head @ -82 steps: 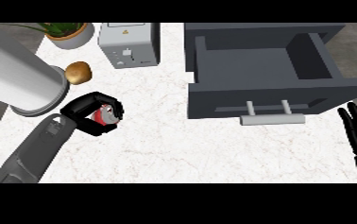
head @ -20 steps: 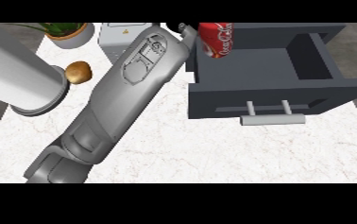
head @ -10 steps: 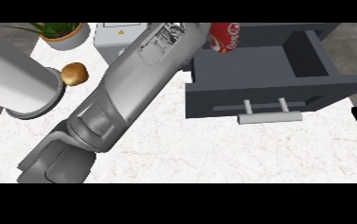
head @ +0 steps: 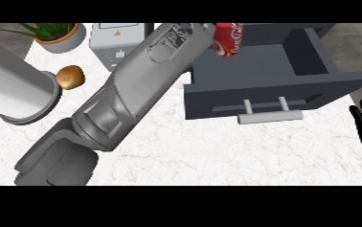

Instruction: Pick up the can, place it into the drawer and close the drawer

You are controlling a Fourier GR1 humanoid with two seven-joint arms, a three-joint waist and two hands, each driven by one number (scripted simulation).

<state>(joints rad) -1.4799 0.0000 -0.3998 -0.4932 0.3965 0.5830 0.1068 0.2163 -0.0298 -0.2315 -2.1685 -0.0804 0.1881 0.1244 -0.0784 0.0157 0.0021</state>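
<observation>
The red can [head: 228, 39] hangs tilted over the back left corner of the open dark grey drawer [head: 320, 53]. It sits at the end of my left forearm, which crosses the view from lower left to top centre. My left hand [head: 210, 28] is almost wholly hidden behind the wrist; it is shut on the can. The drawer's inside shows nothing else, and its pale bar handle [head: 270, 115] faces me. My right hand [head: 357, 120] rests open at the right edge, fingers up, beside the drawer's front corner.
A potted plant [head: 55, 33] stands at the back left, with a white boxy appliance [head: 115, 41] beside it. A brown roundish item [head: 71, 76] lies next to a large grey cylinder [head: 21, 94] at the left. White marble counter [head: 233, 154] stretches before the drawer.
My left hand has lifted the can from the counter at the left and carried it up and right to above the drawer. In the last second it edged slightly further right.
</observation>
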